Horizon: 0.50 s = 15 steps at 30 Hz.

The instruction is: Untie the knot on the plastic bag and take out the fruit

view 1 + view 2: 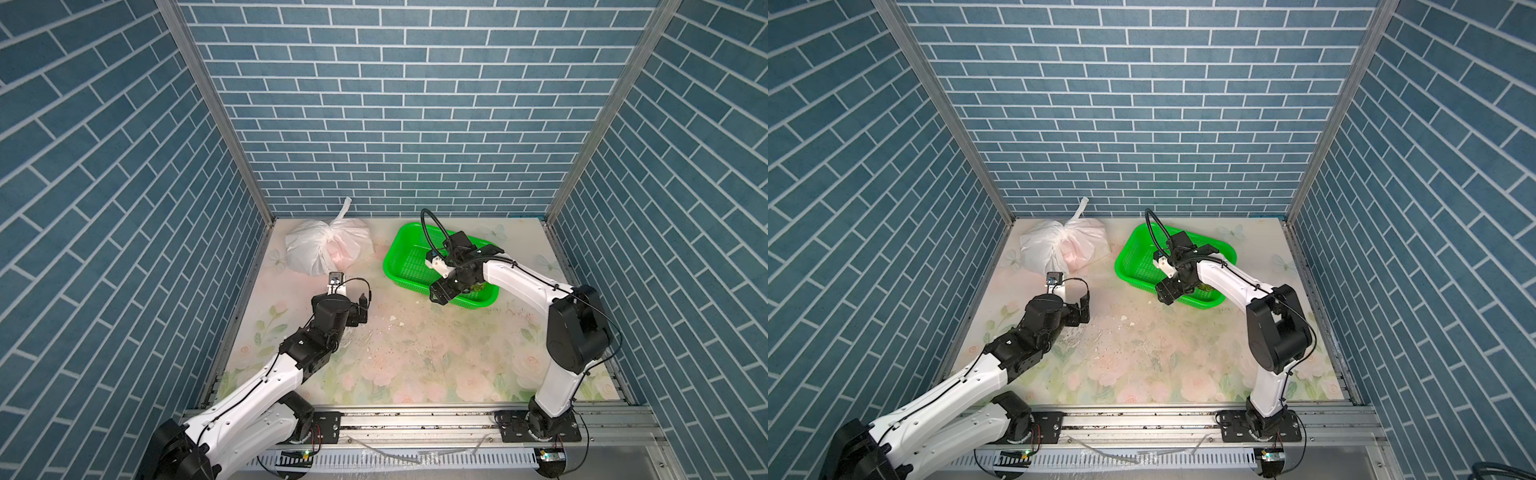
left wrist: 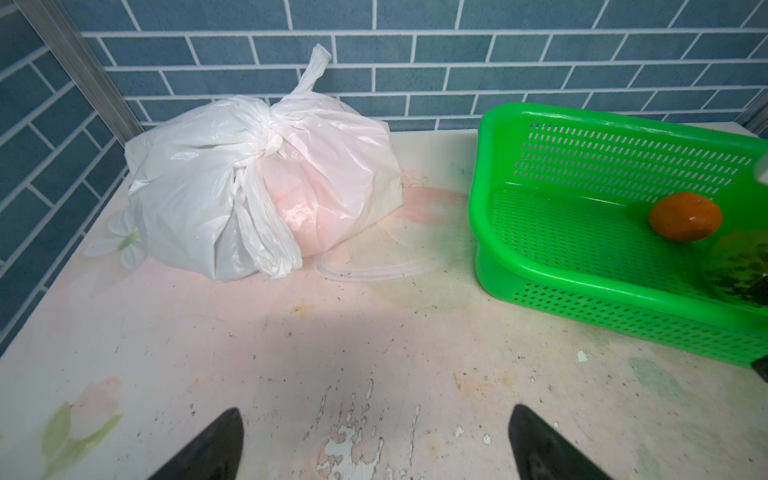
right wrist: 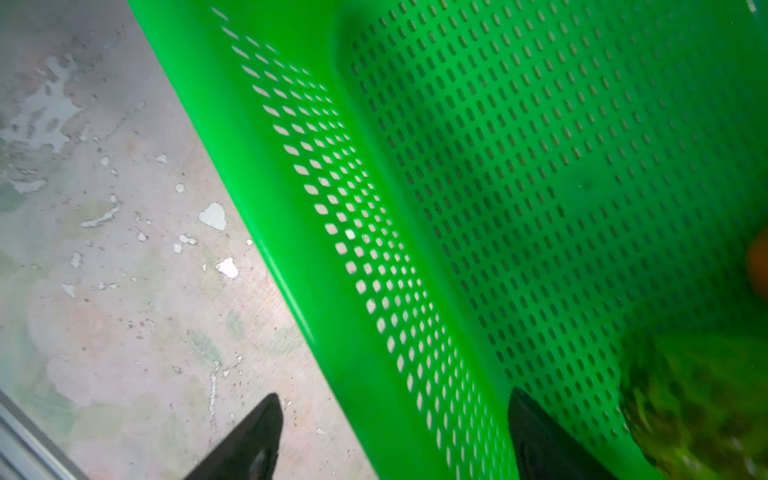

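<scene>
plastic bag [image 2: 178, 199] lies crosswise; knot [image 2: 272, 131] tail points up (tied); left gripper [image 2: 376, 409] wide open; right gripper [image 3: 395, 395] wide, astride basket [image 3: 316, 249] wall.

No text, label, brand, number or sign can be read in any view. The plastic bag [image 2: 199, 187], the green basket [image 2: 582, 286] and the flower-printed tabletop [image 2: 374, 332] show no legible writing.
</scene>
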### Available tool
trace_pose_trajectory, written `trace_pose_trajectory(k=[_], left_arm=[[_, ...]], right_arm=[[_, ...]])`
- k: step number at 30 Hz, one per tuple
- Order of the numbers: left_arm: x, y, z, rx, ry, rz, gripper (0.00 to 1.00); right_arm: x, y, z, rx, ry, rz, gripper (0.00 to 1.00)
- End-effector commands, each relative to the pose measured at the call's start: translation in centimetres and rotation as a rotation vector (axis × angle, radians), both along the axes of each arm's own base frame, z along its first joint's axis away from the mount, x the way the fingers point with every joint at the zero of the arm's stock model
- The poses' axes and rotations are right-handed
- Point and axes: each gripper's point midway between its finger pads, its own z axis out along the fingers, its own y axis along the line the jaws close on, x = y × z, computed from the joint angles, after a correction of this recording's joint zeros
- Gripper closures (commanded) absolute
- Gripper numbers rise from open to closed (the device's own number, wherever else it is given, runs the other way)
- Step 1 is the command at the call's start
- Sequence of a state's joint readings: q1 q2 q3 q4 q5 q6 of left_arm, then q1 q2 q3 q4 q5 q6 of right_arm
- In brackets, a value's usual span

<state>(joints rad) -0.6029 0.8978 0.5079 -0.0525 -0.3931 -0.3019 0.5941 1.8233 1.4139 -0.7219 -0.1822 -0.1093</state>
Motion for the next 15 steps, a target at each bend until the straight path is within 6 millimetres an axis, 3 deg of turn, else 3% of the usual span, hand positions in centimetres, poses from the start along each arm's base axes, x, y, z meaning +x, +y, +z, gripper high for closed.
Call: trace_pose_trajectory(k=[1,8,15], left_arm=[[-0.4,0.2,-1.0,0.016,0.023,0.007,0.00],[0.2,-0.6,-1.2,-0.003,0.018,-0.010,0.00],[0.8,-1.1,-1.3,0.008,0.024,-0.019,0.00]], right_arm=[[2.3,0.4,0.0,-0.046,-0.083,0.020,0.25],[3.2,-0.4,-1.5,-0.095,-0.097,-0.043,0.57],[4.7,-2.0,-1.8,-0.121,-0.131,-0.120,0.79]])
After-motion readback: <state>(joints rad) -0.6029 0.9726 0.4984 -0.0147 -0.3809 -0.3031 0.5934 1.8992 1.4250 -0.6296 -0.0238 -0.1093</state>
